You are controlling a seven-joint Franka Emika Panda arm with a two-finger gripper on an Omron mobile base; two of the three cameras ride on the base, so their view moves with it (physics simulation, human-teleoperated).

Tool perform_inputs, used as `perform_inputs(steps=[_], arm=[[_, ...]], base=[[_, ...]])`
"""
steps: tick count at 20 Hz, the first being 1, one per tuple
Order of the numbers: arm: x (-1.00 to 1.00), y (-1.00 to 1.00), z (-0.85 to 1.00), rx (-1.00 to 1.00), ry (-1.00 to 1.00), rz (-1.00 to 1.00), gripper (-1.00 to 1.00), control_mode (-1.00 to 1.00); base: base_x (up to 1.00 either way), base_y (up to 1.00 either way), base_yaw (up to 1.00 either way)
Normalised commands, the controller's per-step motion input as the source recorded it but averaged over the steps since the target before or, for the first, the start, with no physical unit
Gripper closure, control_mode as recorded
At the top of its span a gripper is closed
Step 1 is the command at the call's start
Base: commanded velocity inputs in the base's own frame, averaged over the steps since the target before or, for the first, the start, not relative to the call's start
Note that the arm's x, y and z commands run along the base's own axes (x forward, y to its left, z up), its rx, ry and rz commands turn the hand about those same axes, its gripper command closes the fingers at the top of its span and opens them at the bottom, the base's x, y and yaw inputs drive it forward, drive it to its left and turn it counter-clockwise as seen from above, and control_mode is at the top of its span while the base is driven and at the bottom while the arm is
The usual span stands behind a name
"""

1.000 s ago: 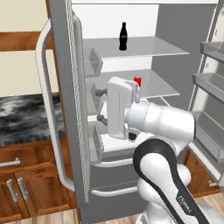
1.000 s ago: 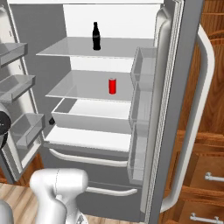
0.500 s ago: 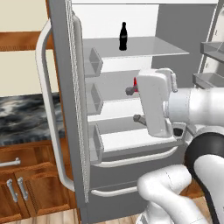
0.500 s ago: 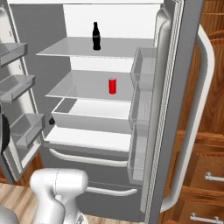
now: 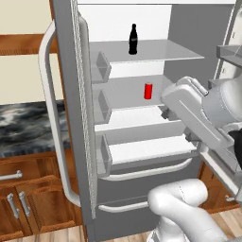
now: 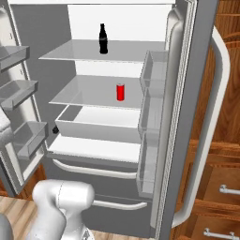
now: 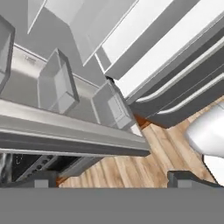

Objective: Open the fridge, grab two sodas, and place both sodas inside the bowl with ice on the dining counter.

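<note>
Fridge [image 5: 71, 94], tall, grey, French-door type with long white curved handles, stood with both doors swung open and the white shelved interior exposed. One small black cola-style bottle [image 5: 133, 39] stood upright on the top glass shelf [image 6: 84, 51], near its middle and toward the back; same bottle seen in the right base view [image 6: 103, 39]. A small red can [image 5: 148, 91] stood upright on the second shelf down, roughly at its middle, well apart from the bottle [image 6: 120, 92]. Clear door bins [image 6: 152, 70] lined the inner face of the right-hand door, and matching bins lined the left door [image 5: 101, 66]. Lower drawer front with a curved white handle [image 6: 93, 171] was shut. White arm reached across the fridge opening on the right side of the left base view. Pincer [image 7: 112, 180] was spread wide, its two dark tips far apart and nothing between them; beyond it lay the door bins, the drawer fronts and the wooden floor [image 7: 131, 168].
</note>
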Motion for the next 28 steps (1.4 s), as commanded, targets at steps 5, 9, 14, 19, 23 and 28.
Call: perform_inputs(steps=[5, 9, 14, 19, 23, 28], arm=[[-0.26, -0.77, -0.63, -0.48, 0.06, 0.0, -1.0, -1.0], [-0.07, -0.7, -0.51, -0.48, 0.0, 0.04, -1.0, -1.0], [0.1, -0.69, -0.31, -0.31, -0.02, 0.1, -1.0, -1.0], [0.26, -0.52, -0.29, -0.15, 0.0, 0.18, -1.0, -1.0], [0.59, 0.0, -0.27, 0.0, 0.0, 0.13, -1.0, -1.0], [0.51, 0.16, -0.31, 0.0, -0.05, 0.05, -1.0, -1.0]], base=[[0.0, 0.0, 0.0], [0.0, 0.0, 0.0], [0.0, 0.0, 0.0], [0.0, 0.0, 0.0], [0.0, 0.0, 0.0], [0.0, 0.0, 0.0]])
